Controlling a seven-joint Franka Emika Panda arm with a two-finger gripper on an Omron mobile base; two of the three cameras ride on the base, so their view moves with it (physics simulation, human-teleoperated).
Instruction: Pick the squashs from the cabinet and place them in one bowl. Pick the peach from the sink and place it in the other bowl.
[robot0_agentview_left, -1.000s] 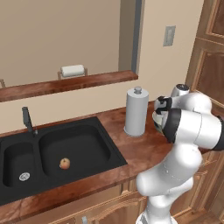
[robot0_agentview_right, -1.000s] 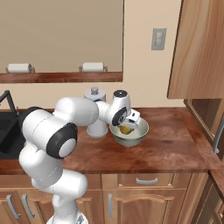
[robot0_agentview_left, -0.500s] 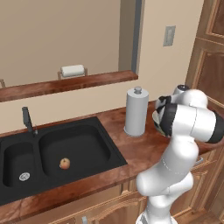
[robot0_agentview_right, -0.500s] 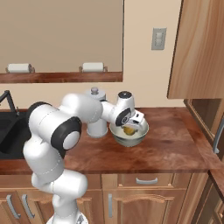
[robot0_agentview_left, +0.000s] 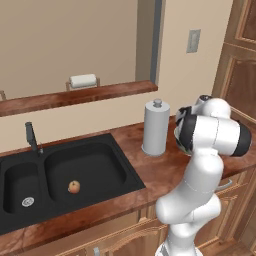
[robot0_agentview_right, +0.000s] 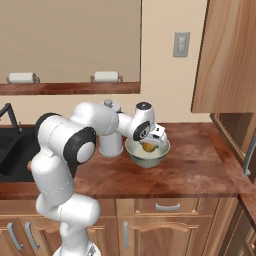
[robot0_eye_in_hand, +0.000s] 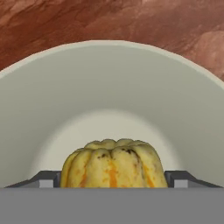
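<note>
One squash, the yellow one, sits still gripped in the pale bowl near the table's back edge; the tool, still at the bowl, is closed on it, that delivery not yet done.

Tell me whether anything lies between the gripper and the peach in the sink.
The paper towel roll stands on the counter between the gripper, which hangs over the pale bowl with the yellow squash, and the sink. The peach lies uncovered in the large basin.
</note>
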